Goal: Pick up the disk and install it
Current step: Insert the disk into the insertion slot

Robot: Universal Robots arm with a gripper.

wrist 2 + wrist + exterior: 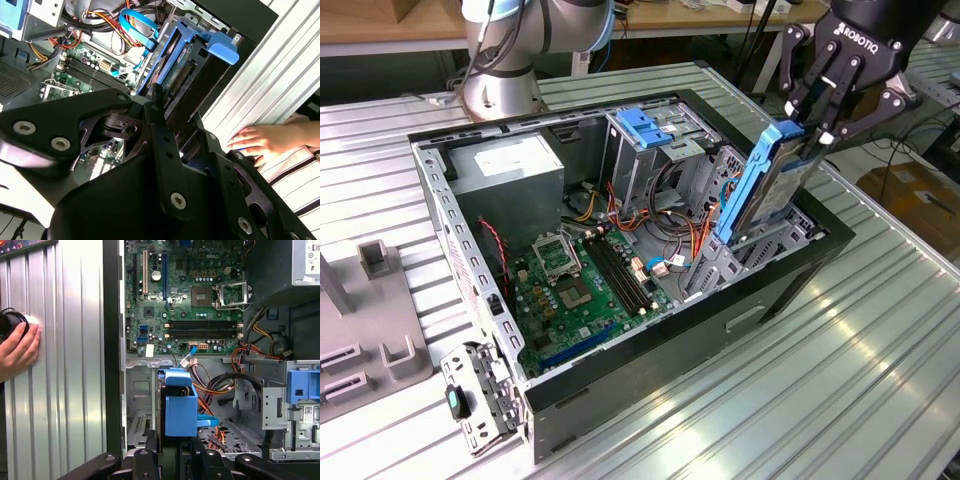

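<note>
Disk stands on edge, tilted, its lower end down inside the case at the exterior view's right, its top clamped between the jaws of the gripper. From outside we see that grip. The first wrist view adds its blue frame end-on before the motherboard, and both wrist views catch a hand at the table.
</note>
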